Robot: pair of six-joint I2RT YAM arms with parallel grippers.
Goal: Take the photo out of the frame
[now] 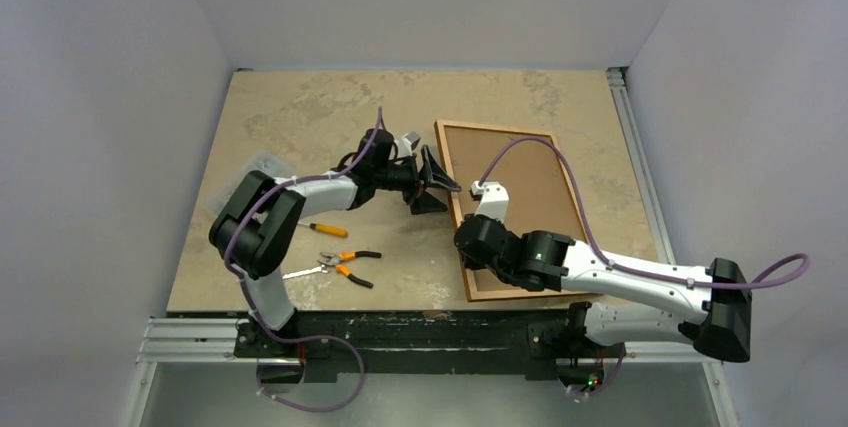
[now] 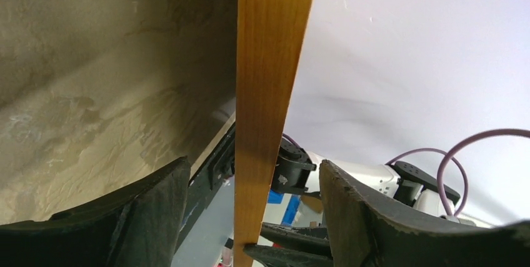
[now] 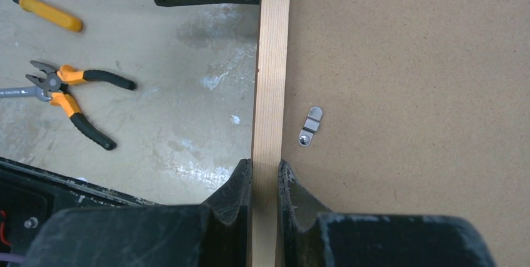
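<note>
Top external: frame is tilted face down, its left rail held up off the bench, with the photo still inside it, board back up. Both arms work the frame's left rail, left jaws at the far part, right jaws nearer. Pliers and screwdriver lie left of the frame.

Left wrist: left jaws spread wide astride the rail, no contact visible. Likely poised to take it.

Right wrist: right jaws clamped on the rail, probably to steady the frame while the photo is freed. Metal clip sits on the board just beside the rail, not crossing it.
</note>
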